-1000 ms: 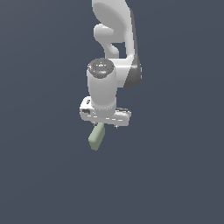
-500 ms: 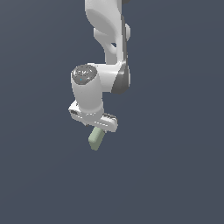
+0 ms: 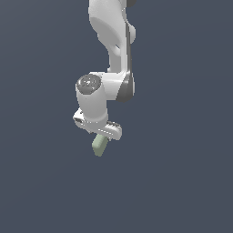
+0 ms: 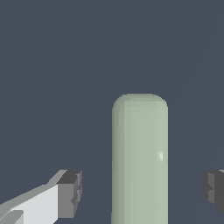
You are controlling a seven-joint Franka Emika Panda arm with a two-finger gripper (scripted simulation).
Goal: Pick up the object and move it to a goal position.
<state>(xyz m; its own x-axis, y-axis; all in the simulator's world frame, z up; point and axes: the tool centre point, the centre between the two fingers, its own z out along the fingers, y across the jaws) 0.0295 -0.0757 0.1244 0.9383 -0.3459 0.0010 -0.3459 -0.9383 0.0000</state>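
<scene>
The object (image 3: 98,145), a pale sage-green oblong block with rounded edges, shows just under the white gripper bar in the exterior view. In the wrist view the object (image 4: 140,162) stands lengthwise between the two dark fingertips (image 4: 72,192), with a clear gap on each side. My gripper (image 3: 98,136) is open and straddles the block without touching it. Its fingers are hidden behind the bar and the block in the exterior view.
A flat, uniform dark grey-blue surface (image 3: 182,182) fills the scene around the arm. The white arm (image 3: 111,41) rises from the wrist toward the top of the exterior view. No other objects or edges show.
The wrist and gripper bar have shifted to the exterior view's left and sunk a little toward the block. The block has stayed where it was.
</scene>
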